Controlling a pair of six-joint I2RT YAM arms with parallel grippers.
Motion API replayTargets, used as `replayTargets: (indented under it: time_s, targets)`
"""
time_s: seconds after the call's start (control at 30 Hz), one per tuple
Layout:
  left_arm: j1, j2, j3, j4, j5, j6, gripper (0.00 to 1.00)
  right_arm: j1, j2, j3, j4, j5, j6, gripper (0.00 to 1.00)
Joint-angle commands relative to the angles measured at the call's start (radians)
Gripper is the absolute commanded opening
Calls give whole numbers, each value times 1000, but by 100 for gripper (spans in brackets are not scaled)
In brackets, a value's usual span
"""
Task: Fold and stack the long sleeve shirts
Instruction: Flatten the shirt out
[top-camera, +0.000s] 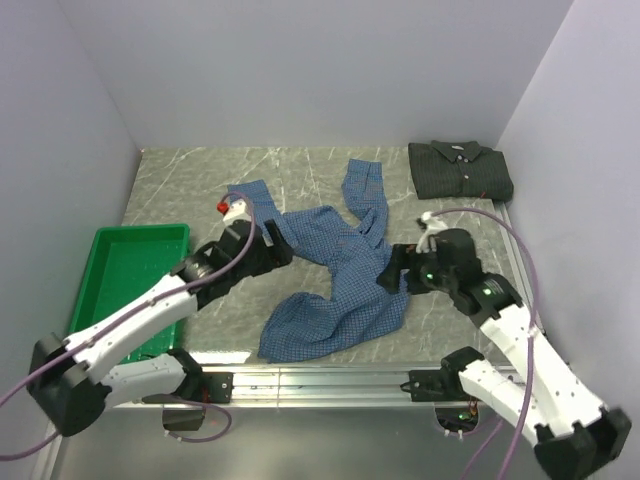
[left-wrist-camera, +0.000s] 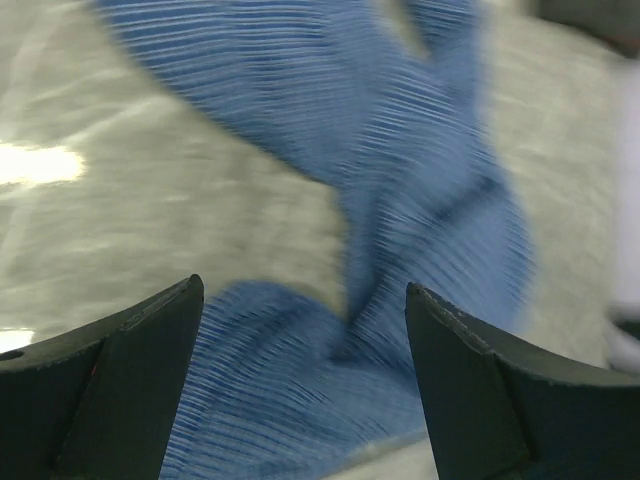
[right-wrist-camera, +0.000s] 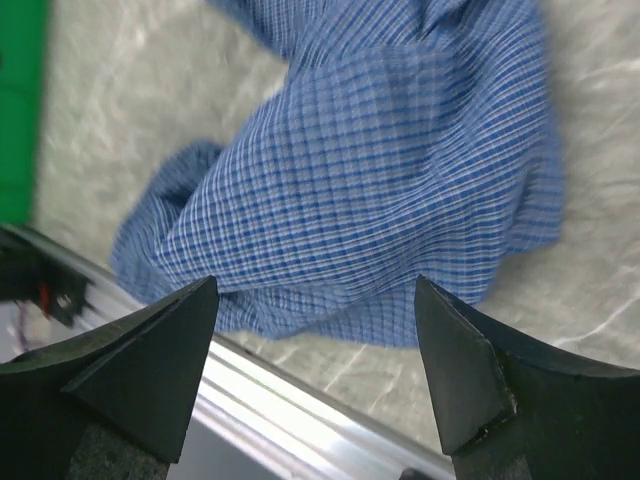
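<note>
The blue checked shirt (top-camera: 335, 275) lies crumpled in the middle of the table, with one sleeve running toward the back. The dark shirt (top-camera: 460, 168) lies folded at the back right corner. My left gripper (top-camera: 272, 240) hovers at the blue shirt's left edge. In the left wrist view the left gripper (left-wrist-camera: 303, 290) is open over blurred blue cloth (left-wrist-camera: 400, 150), and nothing is pinched. My right gripper (top-camera: 392, 270) is at the shirt's right edge. In the right wrist view the right gripper (right-wrist-camera: 316, 285) stands open well above the checked cloth (right-wrist-camera: 380, 150), apart from it.
A green plastic tray (top-camera: 130, 270) sits at the left side of the table, and a strip of the tray (right-wrist-camera: 20, 100) shows in the right wrist view. The table's metal front rail (right-wrist-camera: 280, 400) runs close below the shirt's near edge. White walls enclose the table.
</note>
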Motion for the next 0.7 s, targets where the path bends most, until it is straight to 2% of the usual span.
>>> replayTargets:
  time_s: [0.0,0.13,0.27,0.43,0.57,0.67]
  targets:
    - [142,48,-11,55,81,-37,87,139,88,80,1,182,73,86]
    - [234,224,35,141,112,-35,86,291,169,117,34,328,169,85]
    - [296,400,145,188,117,-38,85,464,290,210,21,492,247,85]
    - [336,663,306,149,60,-17,82,560,421,296,-28,643,348,86]
    - [343,811,458,76,17,5,77,578,517,335,-39,657,390,86]
    - [345,885,504,52,6,12,74,603,573,352,-24,658,419,88]
